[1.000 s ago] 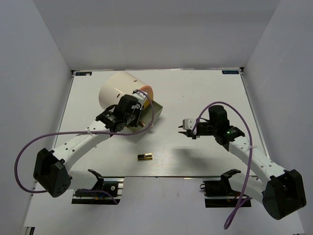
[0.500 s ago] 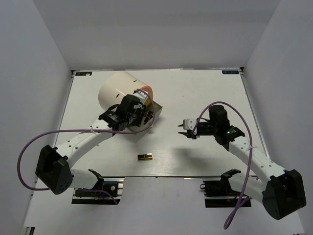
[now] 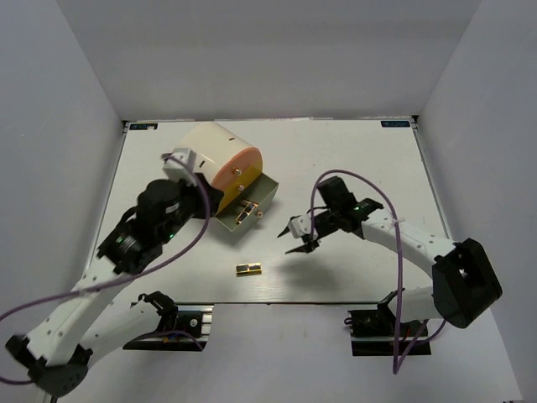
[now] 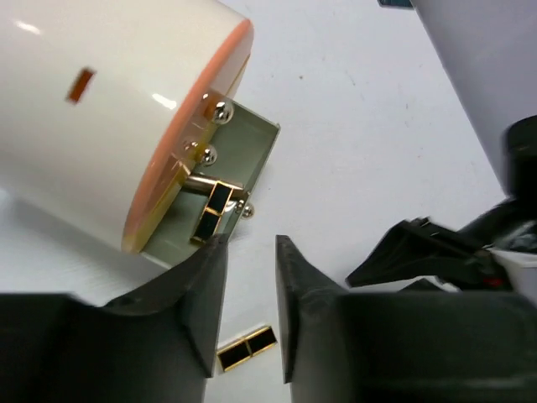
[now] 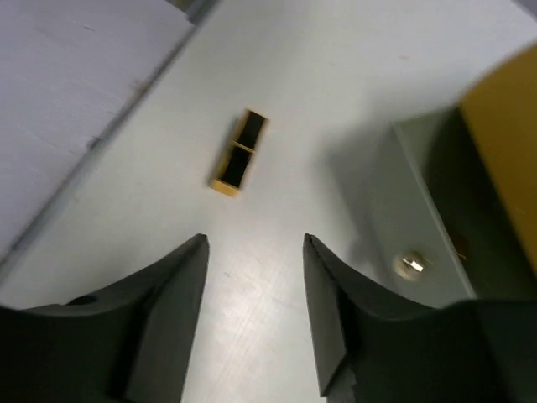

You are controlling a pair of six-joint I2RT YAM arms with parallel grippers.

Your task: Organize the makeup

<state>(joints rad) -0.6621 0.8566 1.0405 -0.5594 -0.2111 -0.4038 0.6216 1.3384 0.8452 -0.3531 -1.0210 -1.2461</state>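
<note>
Beyond the narrow left hand [image 4: 250, 248] a gold-and-black case [image 4: 247, 348] peeks; right hand [image 5: 255, 248] spreads wide.

The big round box [image 4: 101, 109] looks like smooth, shiny plastic, and light gleams on its cream side. Its little knobs [image 4: 220, 110] are shiny metal. The grey-green drawer [image 4: 256, 143] looks dull. The table [image 4: 361, 126] is white, smooth and matt. The case in the drawer [image 4: 214, 210] and the case on the table [image 5: 237, 164] have bright gold edges and glossy black panels. My left pincer [image 4: 249, 252] and my right pincer [image 5: 254, 243] look like dark, matt plastic.
</note>
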